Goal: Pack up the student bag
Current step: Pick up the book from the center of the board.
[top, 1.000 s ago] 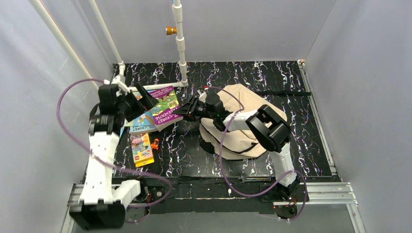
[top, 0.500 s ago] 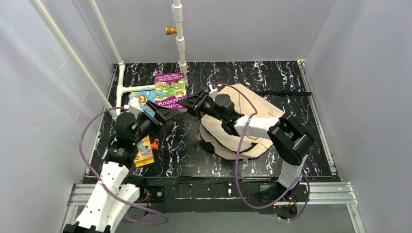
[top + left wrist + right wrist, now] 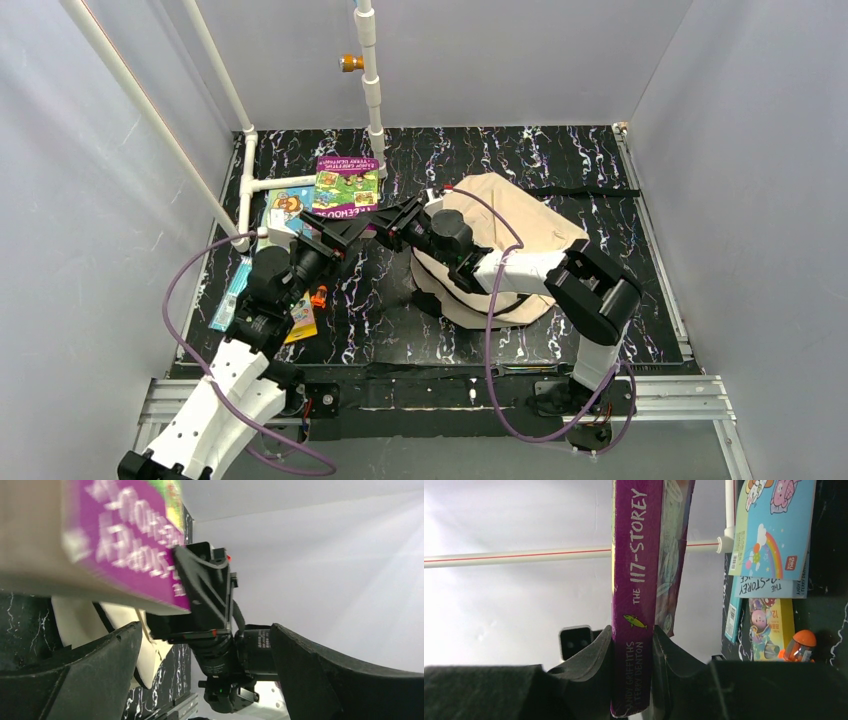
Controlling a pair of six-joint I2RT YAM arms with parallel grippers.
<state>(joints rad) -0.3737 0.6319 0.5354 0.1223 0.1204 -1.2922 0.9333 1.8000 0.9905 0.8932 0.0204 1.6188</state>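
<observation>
My right gripper is clamped on the purple book by its spine, holding it aloft just left of the bag, which lies flat under that arm; the left gripper is spread wide, gripping nothing; next, I judge, the bag's mouth must be found and the book slid in.

The left pincer and right pincer with purple book crowd the gap beside student bag.
</observation>
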